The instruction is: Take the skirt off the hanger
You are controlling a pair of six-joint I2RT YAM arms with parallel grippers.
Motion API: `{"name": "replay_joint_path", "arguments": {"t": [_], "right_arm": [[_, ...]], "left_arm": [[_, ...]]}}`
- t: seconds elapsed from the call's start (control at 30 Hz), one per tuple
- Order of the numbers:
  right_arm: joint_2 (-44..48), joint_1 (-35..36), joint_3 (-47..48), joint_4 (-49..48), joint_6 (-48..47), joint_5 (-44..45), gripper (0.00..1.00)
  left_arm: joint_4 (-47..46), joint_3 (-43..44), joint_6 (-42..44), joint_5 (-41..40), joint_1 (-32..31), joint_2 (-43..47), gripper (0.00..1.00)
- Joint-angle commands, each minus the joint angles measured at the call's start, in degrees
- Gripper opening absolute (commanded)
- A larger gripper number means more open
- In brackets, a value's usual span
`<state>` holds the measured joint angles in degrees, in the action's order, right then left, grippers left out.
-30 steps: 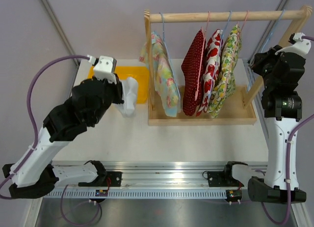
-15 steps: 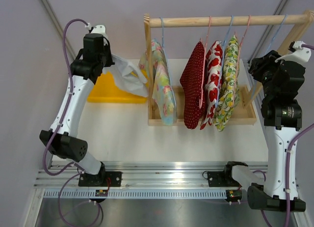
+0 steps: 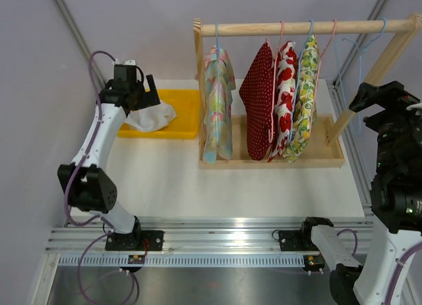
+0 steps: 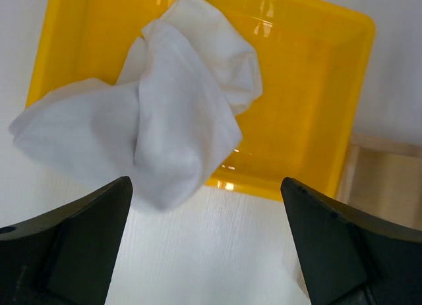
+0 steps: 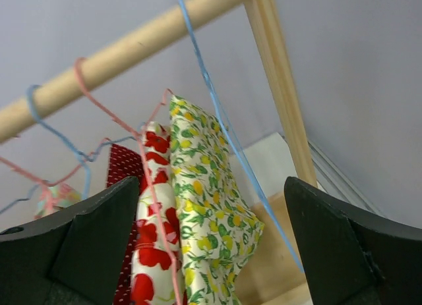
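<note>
The white skirt [image 3: 153,116] lies crumpled in the yellow tray [image 3: 186,117], spilling over its near left rim onto the table. In the left wrist view the skirt [image 4: 178,120] is just ahead of my left gripper [image 4: 206,183], which hovers open above it with nothing between the fingers. In the top view the left gripper [image 3: 140,97] sits over the tray's left end. The bare blue hanger [image 3: 361,47] hangs at the right end of the wooden rail [image 3: 297,27]. My right gripper [image 3: 369,99] is open below and right of it. In the right wrist view the hanger's wire [image 5: 224,127] runs ahead of that gripper [image 5: 212,183], untouched.
Several garments hang on the rail: a pastel floral one [image 3: 217,101], a red dotted one [image 3: 258,94], a red-flowered one [image 3: 285,87] and a lemon-print one [image 5: 211,186]. The rack's wooden base [image 3: 330,161] and right post [image 3: 369,81] stand close to the right arm.
The left gripper, shut on the white skirt and holding it up near the rack, has swung over the tray and opened; the skirt dropped there. The right gripper opened and drew back from the rail.
</note>
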<state>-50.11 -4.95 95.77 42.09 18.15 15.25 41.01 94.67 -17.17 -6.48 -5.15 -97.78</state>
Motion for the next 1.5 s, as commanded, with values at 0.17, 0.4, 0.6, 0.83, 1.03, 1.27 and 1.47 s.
{"name": "replay_joint_path", "arguments": {"t": [0.17,0.4,0.6,0.83,1.03,1.27,1.47], "right_arm": [[-5.4,0.0,8.5,-0.1,-1.5,-22.3,0.96],[-12.6,0.1,3.2,-1.5,-2.0,-23.2,0.92],[-16.3,0.1,-2.0,-4.4,-0.9,-25.5,0.91],[-16.3,0.1,-5.4,-5.7,-1.4,-24.0,0.28],[-16.2,0.1,-2.3,-4.1,-0.8,-23.7,0.00],[-18.7,0.1,11.3,0.0,0.6,-27.4,0.00],[-20.4,0.2,21.8,5.3,3.0,-33.9,0.00]], "left_arm": [[1.5,-17.3,1.5,3.8,-1.4,35.4,0.99],[3.7,-32.3,1.7,9.3,-1.5,56.1,0.99],[1.7,-39.0,-0.2,13.5,-1.5,66.7,0.99],[0.5,-41.3,-1.0,14.6,-1.5,67.6,0.99],[-0.5,-38.7,-1.1,15.2,-1.5,64.4,0.92],[1.8,-17.3,1.6,15.0,-5.2,53.2,0.96],[8.8,10.4,4.3,3.5,-26.4,34.1,0.99]]}}
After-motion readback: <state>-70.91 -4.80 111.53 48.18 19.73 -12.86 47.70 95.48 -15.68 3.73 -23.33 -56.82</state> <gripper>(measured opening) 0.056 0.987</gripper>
